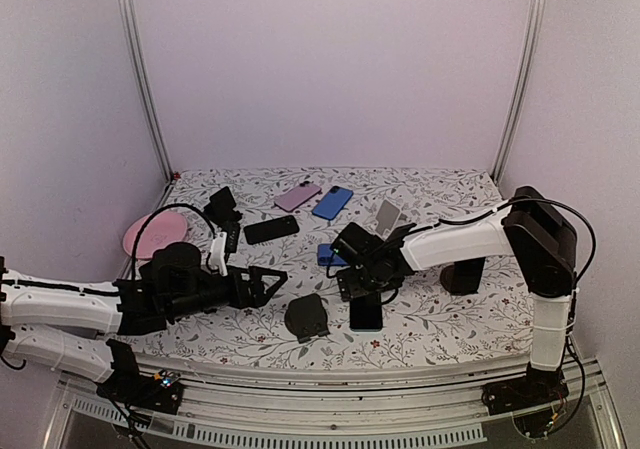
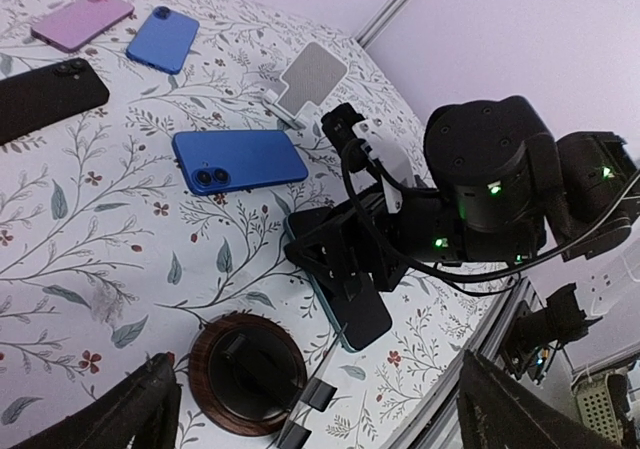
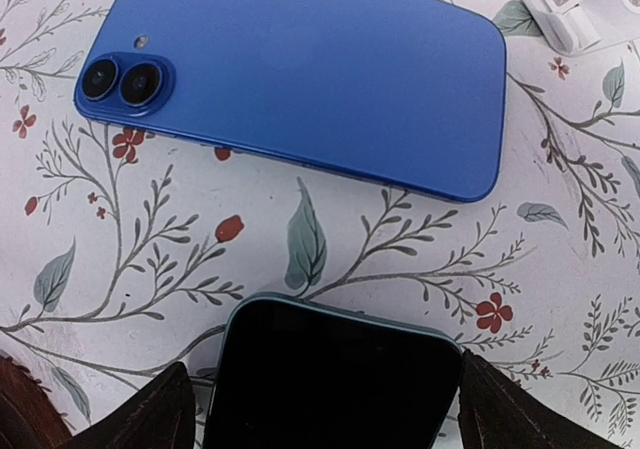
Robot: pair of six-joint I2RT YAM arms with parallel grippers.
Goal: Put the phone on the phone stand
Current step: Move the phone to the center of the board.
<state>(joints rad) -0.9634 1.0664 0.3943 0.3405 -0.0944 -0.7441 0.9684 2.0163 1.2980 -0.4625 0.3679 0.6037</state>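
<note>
A phone (image 3: 335,379) with a black screen and a teal rim lies flat on the flowered table (image 1: 440,319). My right gripper (image 3: 325,409) stands open over its end with one finger on each side; the right finger touches the edge and the left one stands a little apart. From above, that gripper (image 1: 365,287) sits over the phone (image 1: 366,312). The phone stand (image 1: 306,316), a round brown base with a black holder, stands just left of it, also the stand (image 2: 245,369). My left gripper (image 1: 272,285) hangs open and empty left of the stand.
A blue phone (image 3: 300,79) lies face down just beyond the teal one. Farther back are a black phone (image 1: 271,229), a pink phone (image 1: 297,196), another blue phone (image 1: 332,202), a white stand (image 1: 388,215), a black stand (image 1: 222,204) and a pink disc (image 1: 155,234).
</note>
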